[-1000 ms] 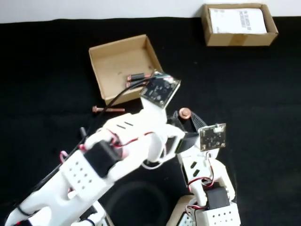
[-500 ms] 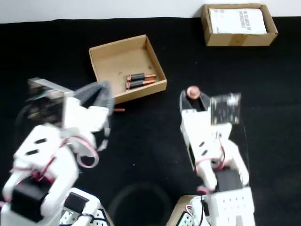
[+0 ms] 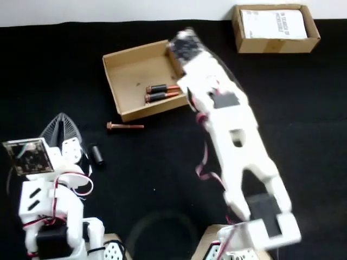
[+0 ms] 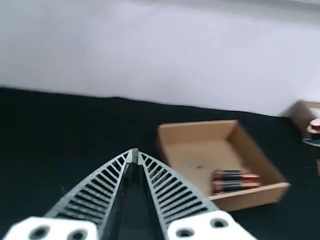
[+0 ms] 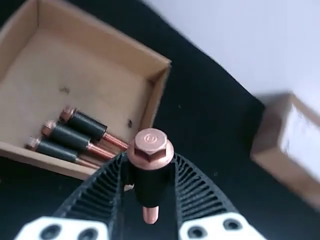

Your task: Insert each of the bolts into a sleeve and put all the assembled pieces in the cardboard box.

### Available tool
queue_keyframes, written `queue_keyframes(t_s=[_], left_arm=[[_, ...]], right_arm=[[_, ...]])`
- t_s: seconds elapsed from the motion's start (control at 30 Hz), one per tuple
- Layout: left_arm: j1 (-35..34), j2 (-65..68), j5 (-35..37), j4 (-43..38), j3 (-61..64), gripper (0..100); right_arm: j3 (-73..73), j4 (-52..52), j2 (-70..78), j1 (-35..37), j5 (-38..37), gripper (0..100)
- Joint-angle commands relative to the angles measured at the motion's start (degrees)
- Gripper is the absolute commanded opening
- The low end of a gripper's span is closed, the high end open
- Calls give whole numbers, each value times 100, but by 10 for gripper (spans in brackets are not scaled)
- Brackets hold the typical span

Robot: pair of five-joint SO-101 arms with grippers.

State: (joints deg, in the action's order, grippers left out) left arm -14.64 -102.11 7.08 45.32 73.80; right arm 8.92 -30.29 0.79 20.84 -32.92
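In the high view the right arm (image 3: 233, 135) is smeared and blurry, most of all at its tip in the upper middle. There it covers part of the right wall of the cardboard box (image 3: 127, 67). It and the left arm (image 3: 49, 200) both run off the bottom edge. The print on the paper (image 3: 274, 23) in the second box (image 3: 275, 46), upper right, is too small to read. In the left wrist view the second box and a copper bolt head (image 4: 315, 126) are cut off by the picture's edge. In the right wrist view the cardboard box is cut by the edge and the second box is blurry. The fingers (image 5: 100, 190) of the right gripper (image 5: 148, 160) hide the sides of the black sleeve (image 5: 150, 187).
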Motion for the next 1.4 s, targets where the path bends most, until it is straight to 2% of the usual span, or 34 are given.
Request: queue_keyframes(t_s=[0.0, 0.1, 0.27, 0.43, 0.53, 0.7, 0.8, 0.87, 1.0, 1.17, 1.3, 1.37], left_arm=[[-558, -224, -18, -237, 629, 9], [-857, -127, 79, -237, 796, 9], [-971, -127, 1011, -229, 1385, 9], [-963, -127, 1662, -229, 1895, 9], [-936, -127, 1732, -237, 2237, 9], [-945, -127, 1732, -211, 2334, 13], [-945, -127, 1732, -202, 2334, 13], [-927, -127, 1732, -202, 2334, 13], [-927, -127, 1732, -202, 2334, 13], [-1042, -127, 1723, -229, 2334, 13], [-1877, -127, 1723, -299, 2334, 13], [-2466, -127, 1714, -396, 2334, 13]], right_arm=[[-1200, -13, 840, 207, -1099, 6], [-1701, 4, 1481, 382, -2004, 6], [-2308, 13, 2404, 576, -2892, 6], [-2378, 13, 2870, 611, -2919, 7], [-2369, -31, 3090, 681, -2919, 15], [-2422, -760, 3099, 725, -2875, 171], [-2431, -1059, 2985, 796, -2743, 187], [-2431, -1174, 2738, 892, -2101, 163], [-2431, -1560, 2088, 1112, -193, 108], [-2396, -2818, 1341, 1640, 1741, 99], [-2396, -3556, 1156, 2088, 3754, 99], [-2387, -3644, 1165, 2185, 4510, 99]])
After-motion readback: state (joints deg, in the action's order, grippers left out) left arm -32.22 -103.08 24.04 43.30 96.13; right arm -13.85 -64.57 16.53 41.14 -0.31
